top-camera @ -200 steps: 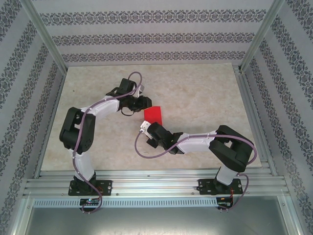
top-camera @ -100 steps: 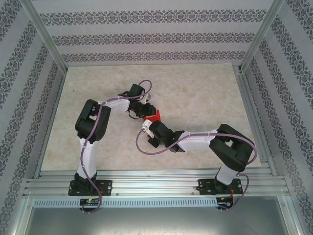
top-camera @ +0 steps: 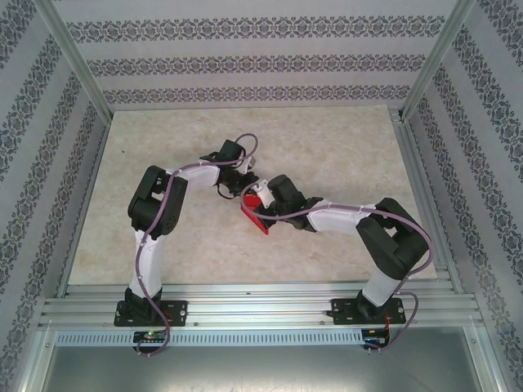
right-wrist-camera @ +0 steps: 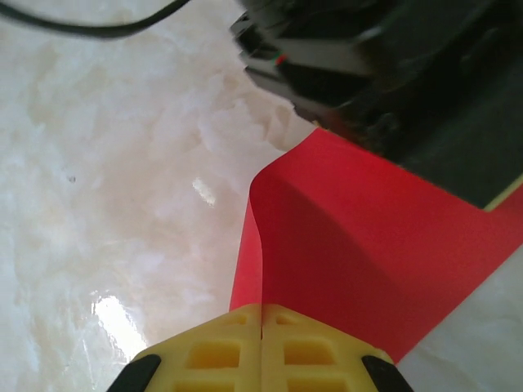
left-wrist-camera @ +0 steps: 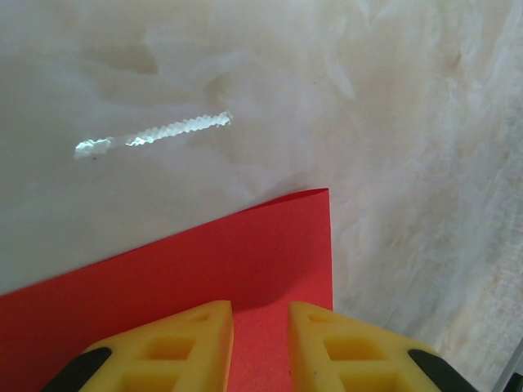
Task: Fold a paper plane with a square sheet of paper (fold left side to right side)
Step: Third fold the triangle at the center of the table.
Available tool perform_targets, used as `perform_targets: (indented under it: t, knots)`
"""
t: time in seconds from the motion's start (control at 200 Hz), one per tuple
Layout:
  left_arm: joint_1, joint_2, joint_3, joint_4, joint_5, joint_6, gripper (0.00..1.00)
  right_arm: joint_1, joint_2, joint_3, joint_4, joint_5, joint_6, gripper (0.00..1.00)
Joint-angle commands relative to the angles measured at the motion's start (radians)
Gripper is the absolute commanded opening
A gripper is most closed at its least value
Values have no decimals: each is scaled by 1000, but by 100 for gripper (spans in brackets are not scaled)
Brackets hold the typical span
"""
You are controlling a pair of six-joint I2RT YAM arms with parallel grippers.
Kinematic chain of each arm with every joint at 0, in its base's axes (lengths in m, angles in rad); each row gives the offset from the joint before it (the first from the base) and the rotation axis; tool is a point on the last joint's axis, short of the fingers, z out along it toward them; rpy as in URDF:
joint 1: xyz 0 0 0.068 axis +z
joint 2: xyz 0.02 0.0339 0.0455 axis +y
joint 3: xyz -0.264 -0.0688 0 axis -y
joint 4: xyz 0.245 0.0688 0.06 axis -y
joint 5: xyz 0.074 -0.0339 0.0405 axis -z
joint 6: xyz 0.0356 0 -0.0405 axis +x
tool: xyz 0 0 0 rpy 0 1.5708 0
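The square sheet of paper (top-camera: 256, 214) is bright red and lies near the middle of the marble table. In the right wrist view one edge of the paper (right-wrist-camera: 359, 237) is lifted and curls over in a loop. My right gripper (right-wrist-camera: 261, 309) is shut on that lifted edge, and in the top view it (top-camera: 258, 198) sits just above the sheet. My left gripper (left-wrist-camera: 260, 314) hovers low over a flat corner of the paper (left-wrist-camera: 204, 261). Its yellow fingers stand a narrow gap apart with red paper showing between them. In the top view the left gripper (top-camera: 248, 186) is close beside the right one.
The left arm's black wrist (right-wrist-camera: 392, 73) hangs close over the curled paper. An aluminium rail (top-camera: 261, 306) runs along the table's near edge, and patterned walls (top-camera: 245, 61) enclose the other sides. Bare marble (top-camera: 343, 147) surrounds the arms.
The left arm swung right and came down over the paper, its jaws narrowing. The right gripper moved up and to the right, pulling the paper's edge up into a curl.
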Motion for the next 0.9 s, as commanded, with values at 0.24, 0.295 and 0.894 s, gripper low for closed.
perform_targets:
  t: [0.24, 0.295, 0.894]
  knots:
    - [-23, 45, 7, -49, -27, 30, 26, -101, 76, 25, 29, -234, 164, 0]
    - [-23, 46, 7, -49, -28, 31, 26, -104, 84, 19, 43, -242, 183, 0]
    - [-24, 56, 6, -47, -28, 31, 25, -129, 147, 28, 72, -241, 247, 0]
